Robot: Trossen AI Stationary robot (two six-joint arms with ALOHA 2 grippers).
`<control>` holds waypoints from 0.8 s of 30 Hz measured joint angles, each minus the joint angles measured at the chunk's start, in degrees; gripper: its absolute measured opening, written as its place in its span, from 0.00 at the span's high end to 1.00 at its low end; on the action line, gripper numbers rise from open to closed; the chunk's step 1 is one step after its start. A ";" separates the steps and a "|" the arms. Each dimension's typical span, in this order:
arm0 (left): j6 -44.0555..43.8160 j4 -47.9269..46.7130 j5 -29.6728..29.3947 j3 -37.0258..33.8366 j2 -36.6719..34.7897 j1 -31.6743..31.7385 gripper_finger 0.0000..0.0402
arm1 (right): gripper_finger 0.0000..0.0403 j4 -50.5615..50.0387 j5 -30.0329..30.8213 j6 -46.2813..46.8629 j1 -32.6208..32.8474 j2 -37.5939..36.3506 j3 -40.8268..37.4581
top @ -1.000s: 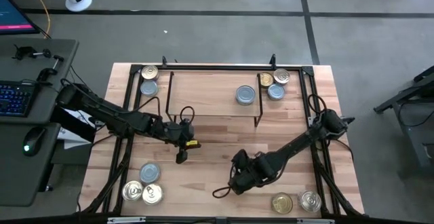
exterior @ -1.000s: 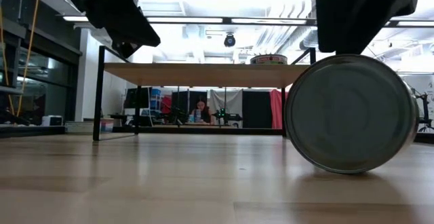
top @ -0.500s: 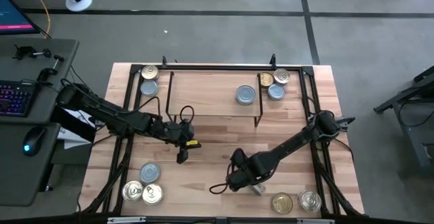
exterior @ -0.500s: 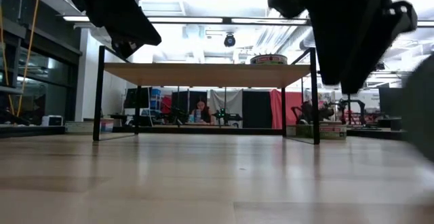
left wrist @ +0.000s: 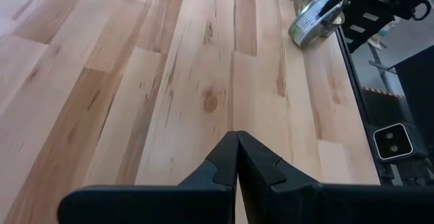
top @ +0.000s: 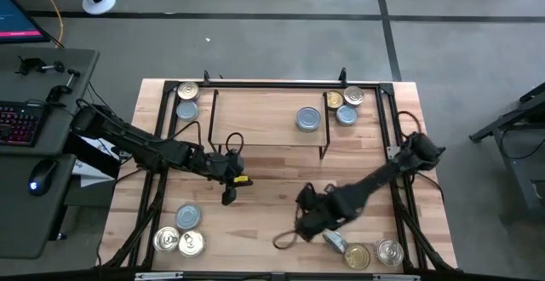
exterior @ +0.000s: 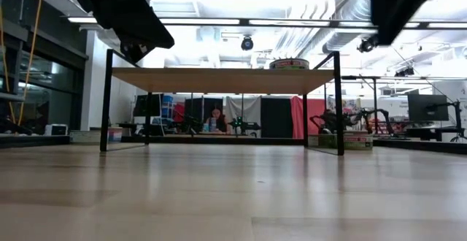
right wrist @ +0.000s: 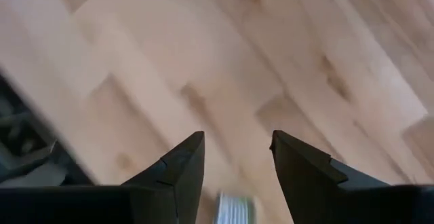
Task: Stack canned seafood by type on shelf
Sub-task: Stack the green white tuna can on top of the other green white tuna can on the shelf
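One table is carrying one shelf at its far side, and two arms are reaching in. The left gripper is hovering near the middle, fingers pressed together. The right gripper is hanging over the near right, part open and empty, beside a tin that is tipping on edge. Twelve tins are showing in all. One is sitting on the shelf, five beside its ends, three near left and three near right.
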 joint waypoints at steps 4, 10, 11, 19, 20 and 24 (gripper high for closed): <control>0.02 0.61 0.00 0.00 0.00 0.00 1.00 | 0.60 -0.44 -1.25 2.77 3.59 -2.46 0.02; 0.00 1.07 0.00 0.00 0.00 0.00 1.00 | 0.59 -0.33 -4.85 5.78 7.42 -2.76 0.06; -0.02 1.07 0.00 0.00 0.00 0.00 1.00 | 0.59 -0.38 -4.84 7.17 7.82 -2.78 0.06; -0.02 2.78 0.00 0.00 0.00 0.02 1.00 | 0.43 -7.79 -5.25 18.59 11.00 -1.99 0.06; -0.02 2.82 0.00 0.00 0.00 0.00 1.00 | 0.41 -7.38 -5.30 20.24 11.38 -1.97 0.06; -1.22 2.75 0.00 0.00 0.00 0.02 1.00 | 0.40 -4.42 -5.41 24.72 13.27 -1.84 0.06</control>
